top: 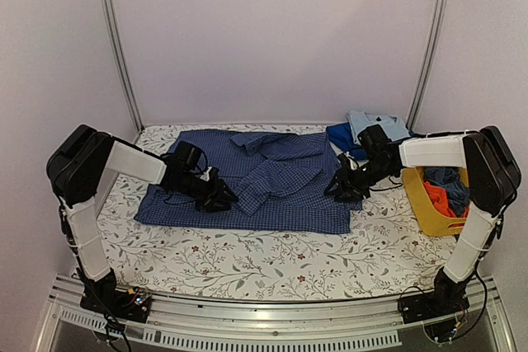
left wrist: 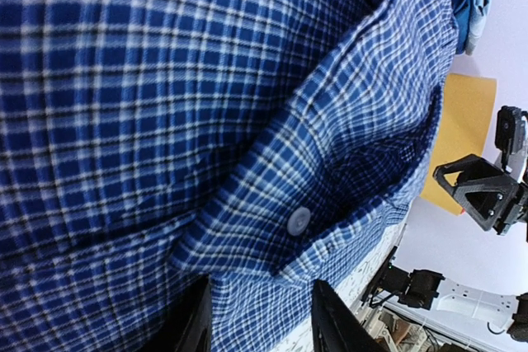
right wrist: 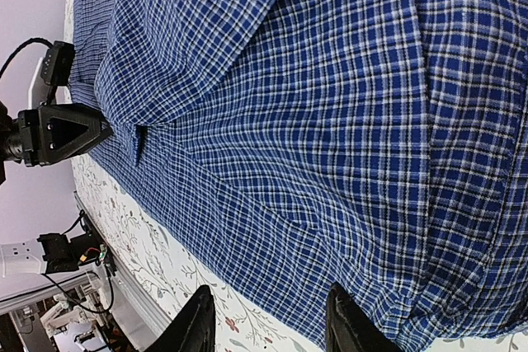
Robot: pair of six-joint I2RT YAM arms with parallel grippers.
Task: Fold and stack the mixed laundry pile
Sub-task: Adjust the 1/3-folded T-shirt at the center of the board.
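- Biggest risk, I reckon: the left gripper (top: 219, 197) hangs right over the buttoned cuff (left wrist: 299, 220). Closing there could catch only the sleeve's top layer and drag the whole shirt (top: 280, 172) crooked.
- The right gripper (top: 341, 190) is at the shirt's outer edge. Pinch too shallow and the cloth probably slips out mid-fold; too deep and it snags the tablecloth (top: 247, 257) too.
- Both sets of jaws stand well apart with nothing held, checked cloth just under the fingertips.
- Both arms reach in low, wrists angled down, facing each other across the shirt.
- More clothes (top: 445, 191) sit in the yellow basket (top: 417, 204) just beyond the right gripper.
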